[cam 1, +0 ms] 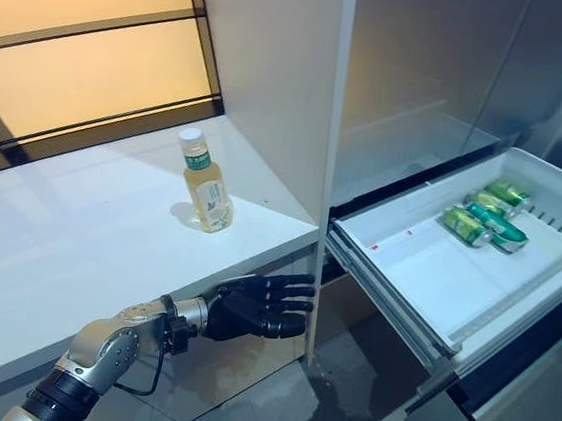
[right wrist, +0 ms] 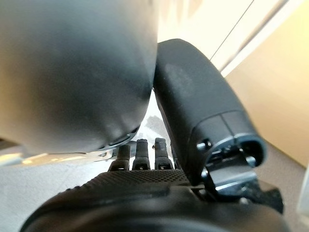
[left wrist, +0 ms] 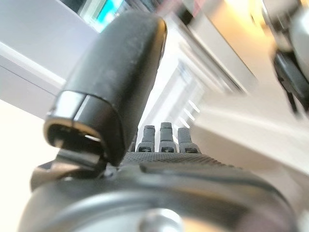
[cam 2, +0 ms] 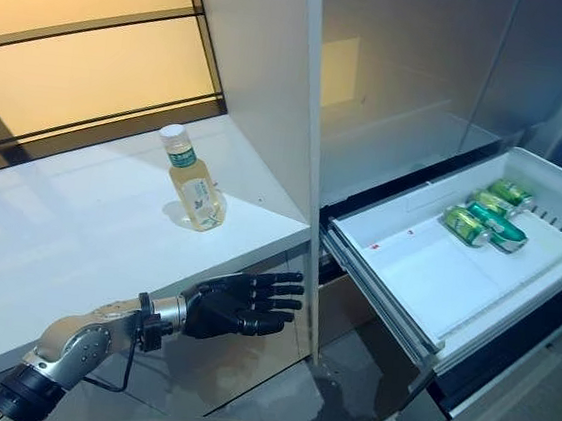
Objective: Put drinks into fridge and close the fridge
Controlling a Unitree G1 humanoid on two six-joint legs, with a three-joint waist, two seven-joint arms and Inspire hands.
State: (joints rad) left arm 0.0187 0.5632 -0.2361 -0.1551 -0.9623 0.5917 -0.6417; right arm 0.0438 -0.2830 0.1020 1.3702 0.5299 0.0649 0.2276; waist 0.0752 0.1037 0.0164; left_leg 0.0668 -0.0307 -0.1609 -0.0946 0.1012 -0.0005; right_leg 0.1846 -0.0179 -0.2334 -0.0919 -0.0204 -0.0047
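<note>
A bottle of pale yellow drink with a white cap stands upright on the white counter, near the fridge's side wall. Green cans lie at the far right of the pulled-out white fridge drawer. My left hand is open and empty, its fingers straight. It hangs in front of and below the counter's front edge, beside the drawer's left corner, and also shows in the left wrist view. My right hand shows fingers straight and thumb out, holding nothing.
The fridge's upper compartment stands closed above the drawer. The white fridge side wall rises at the counter's right end. A window with dark frames runs behind the counter. Grey floor lies below the drawer.
</note>
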